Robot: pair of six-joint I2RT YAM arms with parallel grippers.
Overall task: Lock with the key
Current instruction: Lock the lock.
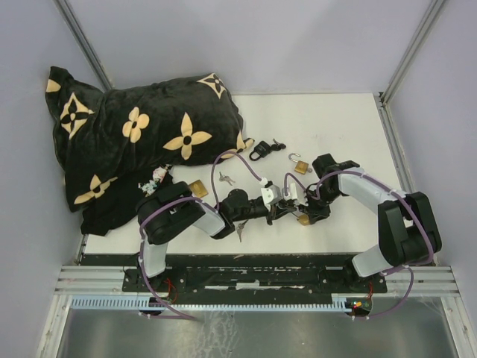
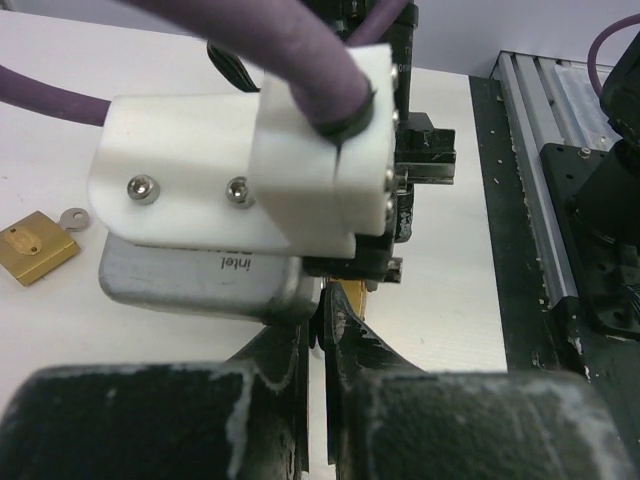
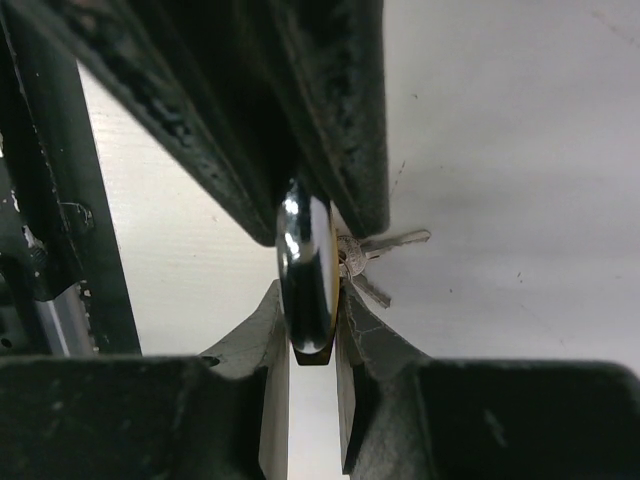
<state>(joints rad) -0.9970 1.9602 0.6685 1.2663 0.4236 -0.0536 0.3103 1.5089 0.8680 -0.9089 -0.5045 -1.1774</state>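
- The right tool (image 3: 310,312) is clamped on the held brass padlock (image 1: 303,219). In the right wrist view its two fingers (image 3: 268,335) press either side of the lock's brass body.
- The held brass padlock sits at the near middle of the tabletop (image 1: 335,123), where the two arms meet.
- The left tool (image 2: 322,328) has its fingers together, tips right at that padlock's brass body (image 2: 352,298). Whether a key is pinched between them cannot be told.
- A bunch of keys (image 3: 386,248) sticks out just beside the shackle, on its right in the right wrist view.
- The right arm's wrist camera (image 2: 200,275) in its white mount (image 2: 230,165) fills most of the left wrist view.
- Farther back lies a second brass padlock (image 1: 300,165) with its shackle swung open.
- Left of it is a black padlock (image 1: 259,151) with keys (image 1: 277,144) beside it.
- A third brass padlock (image 1: 197,188) lies near the left arm, with loose keys (image 1: 226,179) near it on the right.
- A black pillow with tan flowers (image 1: 141,134) covers the far left.
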